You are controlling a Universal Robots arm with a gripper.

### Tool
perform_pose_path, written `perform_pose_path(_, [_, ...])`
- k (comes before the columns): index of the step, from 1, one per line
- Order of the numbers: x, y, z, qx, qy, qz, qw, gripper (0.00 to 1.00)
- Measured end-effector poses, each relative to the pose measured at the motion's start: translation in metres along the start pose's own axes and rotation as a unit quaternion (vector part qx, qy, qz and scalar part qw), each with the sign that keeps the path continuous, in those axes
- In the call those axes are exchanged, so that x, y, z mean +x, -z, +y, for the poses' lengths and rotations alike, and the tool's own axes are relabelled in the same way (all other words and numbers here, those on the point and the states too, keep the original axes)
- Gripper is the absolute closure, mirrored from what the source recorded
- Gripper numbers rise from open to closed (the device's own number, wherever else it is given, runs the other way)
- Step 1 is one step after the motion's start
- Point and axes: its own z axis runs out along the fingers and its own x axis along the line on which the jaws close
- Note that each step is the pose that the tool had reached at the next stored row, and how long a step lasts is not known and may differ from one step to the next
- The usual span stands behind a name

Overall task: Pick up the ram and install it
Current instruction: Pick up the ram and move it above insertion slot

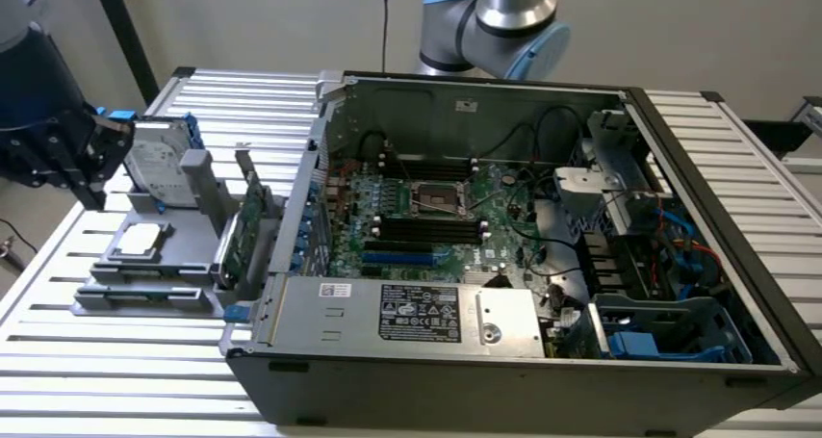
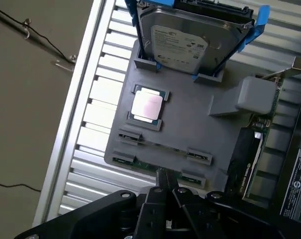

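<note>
One slatted table (image 1: 115, 380) carries one open case (image 1: 514, 385), with one arm (image 1: 507, 14) rising behind it. The exterior view looks into the case, where there is one power supply (image 1: 424, 313) along the near wall and one motherboard (image 1: 424, 231) behind it with an empty socket in the middle. On the exterior view's left, just beside the case, stands one grey holder (image 1: 167, 245).

The holder carries five parts, two of them ram sticks. A card (image 1: 250, 228) stands on edge next to the case. A drive (image 1: 157, 164) leans upright in a blue frame at the far end. A square silver processor (image 1: 141, 238) lies flat in its seat. The ram (image 2: 143, 165) sits on edge in the two rows nearest the holder's front.

The wrist view gives what the exterior view leaves unclear: the ram as thin strips between grey clips (image 2: 200, 157). There are four clips, two to a row, and I can make out one strip in each. This view also shows the drive's label, the floor beside the table and a loose cable on it.

The gripper (image 2: 163, 175) has its fingers pressed together with nothing between them. In the wrist view its tips line up with the lower ram stick's upper edge, but they do not touch it. In the exterior view its dark body hangs at the left edge, beside the drive.
</note>
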Motion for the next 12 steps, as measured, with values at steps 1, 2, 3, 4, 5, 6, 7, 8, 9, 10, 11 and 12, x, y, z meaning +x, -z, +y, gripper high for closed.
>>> perform_pose_path(1, [0.0, -0.0003, 0.0, 0.0003, 0.009, 0.0008, 1.0, 0.89])
perform_pose_path(2, [0.0, -0.0005, 0.0, 0.0006, 0.018, 0.0016, 0.9998, 0.89])
perform_pose_path(3, [-0.0001, -0.0007, -0.0001, 0.001, 0.028, 0.0025, 0.9996, 0.89])
perform_pose_path(4, [-0.0001, -0.0009, -0.0001, 0.0014, 0.037, 0.0033, 0.9993, 0.89])
perform_pose_path(5, [-0.0001, -0.0011, -0.0001, 0.0018, 0.046, 0.0041, 0.999, 0.89])
perform_pose_path(6, [-0.0001, -0.0013, -0.0002, 0.0021, 0.055, 0.0049, 0.9985, 0.89])
perform_pose_path(7, [-0.0001, -0.0015, -0.0002, 0.0025, 0.063, 0.0058, 0.998, 0.89])
perform_pose_path(8, [-0.0001, -0.0017, -0.0002, 0.0028, 0.072, 0.0066, 0.9973, 0.89])
perform_pose_path(9, [-0.0001, -0.002, -0.0002, 0.0032, 0.082, 0.0074, 0.9966, 0.89])
perform_pose_path(10, [-0.0001, -0.0022, -0.0002, 0.0035, 0.091, 0.0082, 0.9959, 0.89])
perform_pose_path(11, [-0.0001, -0.0024, -0.0003, 0.0039, 0.099, 0.009, 0.995, 0.89])
perform_pose_path(12, [-0.0001, -0.0026, -0.0003, 0.0042, 0.108, 0.0098, 0.9941, 0.89])
